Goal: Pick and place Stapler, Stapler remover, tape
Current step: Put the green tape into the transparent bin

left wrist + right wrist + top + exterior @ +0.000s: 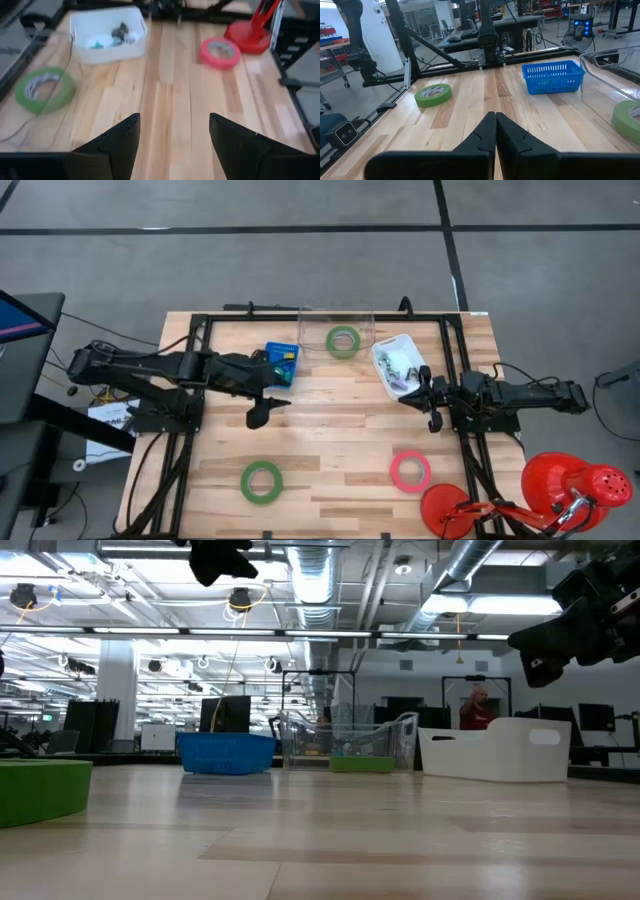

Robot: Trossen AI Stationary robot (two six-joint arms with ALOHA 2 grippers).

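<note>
Three flat tape rolls show in the high view. One green roll (343, 340) lies inside a clear container by the far edge. A second green roll (261, 481) and a pinkish-red roll (410, 470) lie flat on the near part of the table. My left gripper (263, 412) hovers open over the table's middle, with wood between its fingers (175, 120). My right gripper (410, 397) is shut (495, 116), raised beside a white bin (397, 365) and holding nothing. I cannot pick out a stapler or stapler remover.
A blue basket (281, 363) sits left of the clear container (336, 330). The white bin (107, 32) holds small mixed items. A red lamp (560, 485) stands at the near right corner. Dark frame rails run along the table's sides. Bare wood lies between the two near rolls.
</note>
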